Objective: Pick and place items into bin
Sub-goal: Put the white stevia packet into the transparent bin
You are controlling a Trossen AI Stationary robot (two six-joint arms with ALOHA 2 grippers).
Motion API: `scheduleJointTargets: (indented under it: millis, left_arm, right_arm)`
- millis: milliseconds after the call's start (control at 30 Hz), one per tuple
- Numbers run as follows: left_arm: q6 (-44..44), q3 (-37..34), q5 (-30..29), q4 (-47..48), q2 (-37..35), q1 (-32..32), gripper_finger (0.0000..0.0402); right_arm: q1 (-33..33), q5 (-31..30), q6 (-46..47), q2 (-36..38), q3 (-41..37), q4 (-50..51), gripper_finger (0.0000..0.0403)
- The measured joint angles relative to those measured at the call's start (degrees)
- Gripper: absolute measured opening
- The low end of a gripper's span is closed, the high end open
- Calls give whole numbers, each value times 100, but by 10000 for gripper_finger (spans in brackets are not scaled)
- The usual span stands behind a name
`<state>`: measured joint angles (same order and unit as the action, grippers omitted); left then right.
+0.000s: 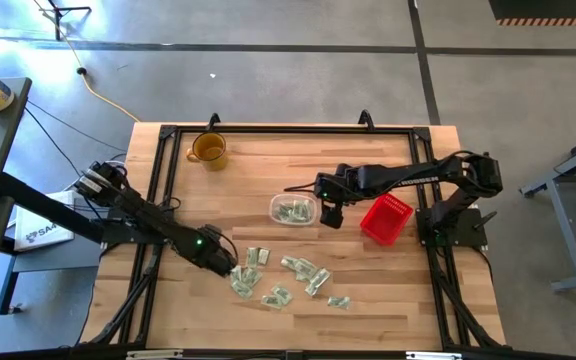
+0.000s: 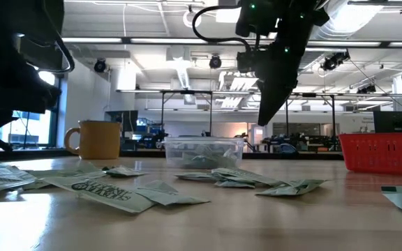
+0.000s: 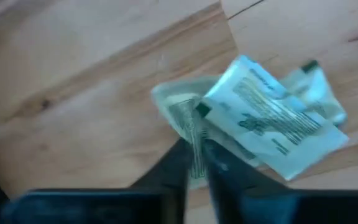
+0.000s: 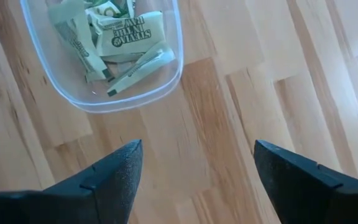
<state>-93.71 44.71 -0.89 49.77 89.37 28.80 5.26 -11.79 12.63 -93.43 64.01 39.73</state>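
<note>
Several pale green and white packets point(image 1: 286, 278) lie scattered on the near middle of the table. More packets point(image 4: 114, 37) lie inside the clear bin point(image 1: 293, 210) at the table's middle. My left gripper point(image 1: 220, 254) is down at the left end of the scattered packets, shut on one packet point(image 3: 185, 115). My right gripper point(image 4: 194, 174) hangs open above bare wood just right of the bin point(image 4: 104, 93), touching nothing; it also shows in the low view point(image 2: 265, 115). My left gripper pinches a pale green packet between its two fingers at the packet's edge point(image 3: 196, 134), which stands on edge in the narrow gap. A second packet point(image 3: 272, 118) lies against it. Whether the held packet is clear of the table, I cannot tell.
A red mesh basket point(image 1: 385, 218) stands right of the bin, close to my right arm. An amber mug point(image 1: 208, 150) stands near the far left corner. Bare wood lies open between mug and bin and along the near edge.
</note>
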Motion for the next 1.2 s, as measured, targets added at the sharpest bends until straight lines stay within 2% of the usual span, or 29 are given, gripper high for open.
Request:
scheduleJointTargets:
  millis: [67, 100, 267, 367, 467, 600, 700, 767, 900, 1000, 1100, 1200]
  left_arm:
    - [207, 54, -34, 343, -63, -81, 25]
    - [331, 152, -82, 523, -125, -137, 21]
    - [1413, 1038, -780, 1947, -489, -778, 44]
    - [2528, 1576, -1346, 1972, -629, -1425, 26]
    - [4133, 1790, -1358, 1110, -610, -2226, 20]
    - [6254, 1786, -545, -1076, -387, -3189, 41]
    - [7546, 1904, -207, -2111, -40, -3568, 67]
    - [8120, 2032, -54, -2384, 226, -3695, 79]
    - [8801, 2246, 246, -2237, 752, -3719, 101]
    - [8742, 2412, 400, -1691, 979, -3697, 125]
    - [8439, 2632, 383, -586, 941, -3635, 156]
    - [8389, 2636, 214, 577, 615, -3416, 183]
  right_arm:
    - [0, -25, 88, 0, 0, 43, 298]
    - [0, -36, 136, 0, 0, 69, 299]
    - [-22, -78, 239, 2, 0, 106, 298]
    - [-142, -297, 253, 94, 0, 162, 295]
    - [-362, -681, 401, 357, 0, 307, 294]
    - [-689, -1161, 990, 821, 0, 996, 294]
    - [-926, -1303, 1592, 1146, 0, 1615, 293]
    - [-1082, -1367, 2044, 1299, 0, 2005, 293]
    - [-1401, -1591, 2830, 1480, 0, 2529, 293]
    - [-1561, -1697, 3092, 1481, 0, 2597, 294]
    - [-1624, -1696, 2890, 1422, -33, 2399, 293]
    - [-1534, -1426, 2319, 1349, -322, 1766, 293]
